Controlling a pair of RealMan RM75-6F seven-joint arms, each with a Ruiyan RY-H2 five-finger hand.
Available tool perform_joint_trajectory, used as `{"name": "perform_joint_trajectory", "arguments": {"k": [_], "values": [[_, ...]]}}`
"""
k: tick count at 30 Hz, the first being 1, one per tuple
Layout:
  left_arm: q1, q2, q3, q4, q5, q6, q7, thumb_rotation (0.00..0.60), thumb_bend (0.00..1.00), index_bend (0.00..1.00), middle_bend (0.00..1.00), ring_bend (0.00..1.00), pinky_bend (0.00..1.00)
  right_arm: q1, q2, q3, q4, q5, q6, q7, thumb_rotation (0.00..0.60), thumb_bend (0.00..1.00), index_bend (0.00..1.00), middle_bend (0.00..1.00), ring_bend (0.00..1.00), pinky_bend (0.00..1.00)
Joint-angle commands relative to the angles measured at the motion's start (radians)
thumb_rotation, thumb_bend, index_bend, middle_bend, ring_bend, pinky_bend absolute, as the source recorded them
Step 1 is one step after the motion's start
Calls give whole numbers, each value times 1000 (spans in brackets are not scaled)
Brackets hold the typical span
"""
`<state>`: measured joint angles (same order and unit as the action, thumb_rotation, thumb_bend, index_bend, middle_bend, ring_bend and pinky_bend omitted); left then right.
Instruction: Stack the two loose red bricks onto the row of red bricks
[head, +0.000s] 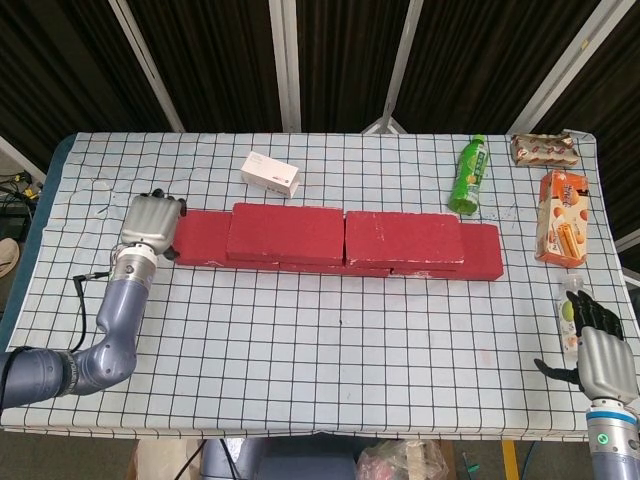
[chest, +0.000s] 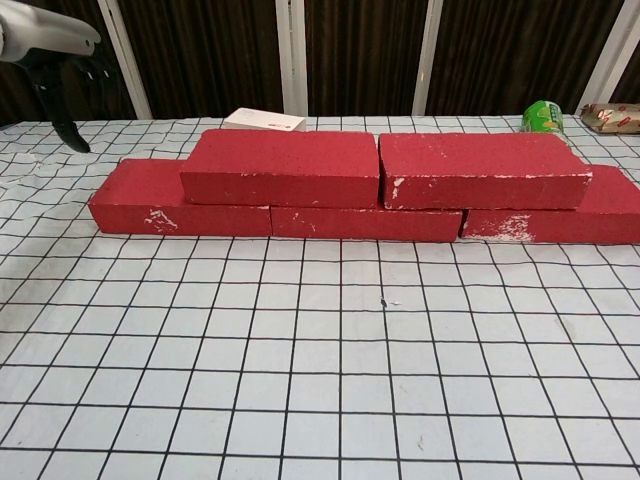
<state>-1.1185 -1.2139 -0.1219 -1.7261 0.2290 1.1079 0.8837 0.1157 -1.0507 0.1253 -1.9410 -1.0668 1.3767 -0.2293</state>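
Chest view is showing both rough red upper bricks sitting stacked; heavy, rigid, best gripped across long sides. Left hand is hovering empty, fingers apart.

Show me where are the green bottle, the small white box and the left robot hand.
green bottle (head: 467, 177), head view, on its label.
small white box (head: 270, 173), head view, on its top face.
left robot hand (head: 151, 222), head view, on its back.

Checked tablecloth, dark slatted wall
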Motion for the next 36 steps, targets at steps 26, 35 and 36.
{"name": "perform_joint_trajectory", "arguments": {"k": [26,35,36], "values": [[-31,-215,0,158,-36,-26,88,600,0,285,323,177,280,-4,14,0,5,-4,-9,31,600,154,0,0,0,0],[-35,-226,-14,158,-46,-32,100,600,0,284,320,177,279,-1,11,-1,3,-2,-9,21,600,153,0,0,0,0],[-35,-227,-14,158,-47,-33,102,600,0,284,320,177,279,-1,11,-1,3,-1,-10,21,600,153,0,0,0,0]]}}
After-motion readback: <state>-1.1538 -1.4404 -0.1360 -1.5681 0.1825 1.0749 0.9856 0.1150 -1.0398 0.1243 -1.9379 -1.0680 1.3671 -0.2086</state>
